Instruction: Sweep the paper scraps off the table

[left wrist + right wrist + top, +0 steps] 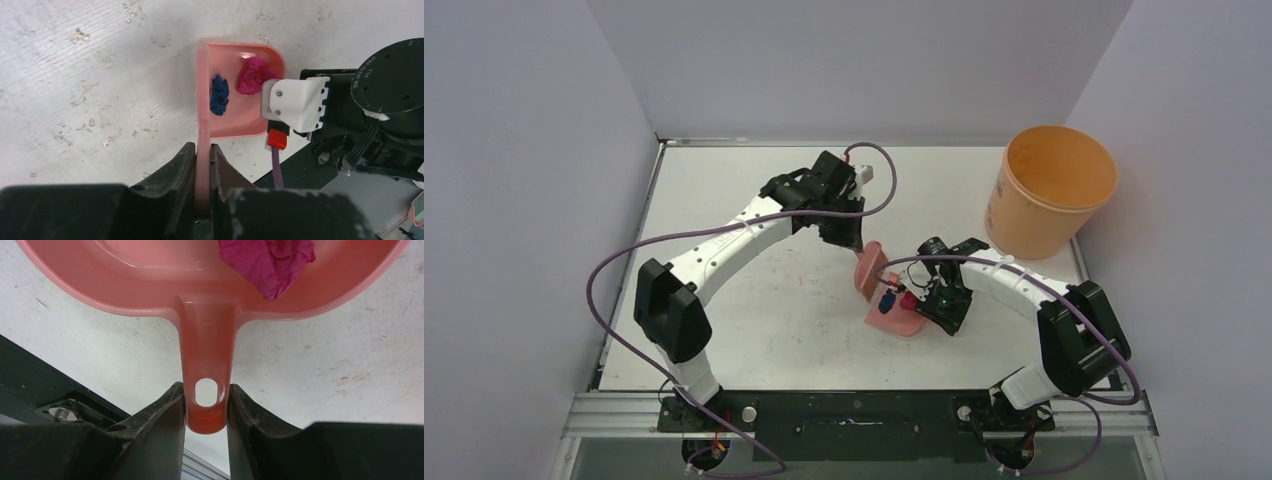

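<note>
The right claw [206, 390] is pressed together on the handle [206, 340] of the pink dustpan [235, 122], just at the hanging hole, and the pan lies flat on the white bench [100, 75]. The left claw [201, 150] is pinching the pink hand brush [202, 100], which stands on its edge across the open mouth of the pan, like a gate.

Inside the pan lie a dark blue paper scrap [219, 95], near the mouth and close to the brush, and a magenta paper scrap [254, 75], deeper in, against the curved back wall beside the handle. From the right claw both scraps lie straight ahead, past the handle. On the parts of the bench that these views show, I find no other scrap.

The long axis of the dustpan runs from the handle in the right claw to the mouth at the brush, so roughly from right to left across the bench. The orange bucket [1044, 215] stands in the far right corner, well apart from the pan, and it lies behind the right claw and away from the mouth. The right arm is clearly the nearer one to it. In my judgement the sweeping is nearly done, and the coming move belongs to the right arm: to lift the pan with the mouth kept a little high, carry it to the bucket and tip it there. The blue scrap, so near the open edge, may slide out when the brush goes away.
</note>
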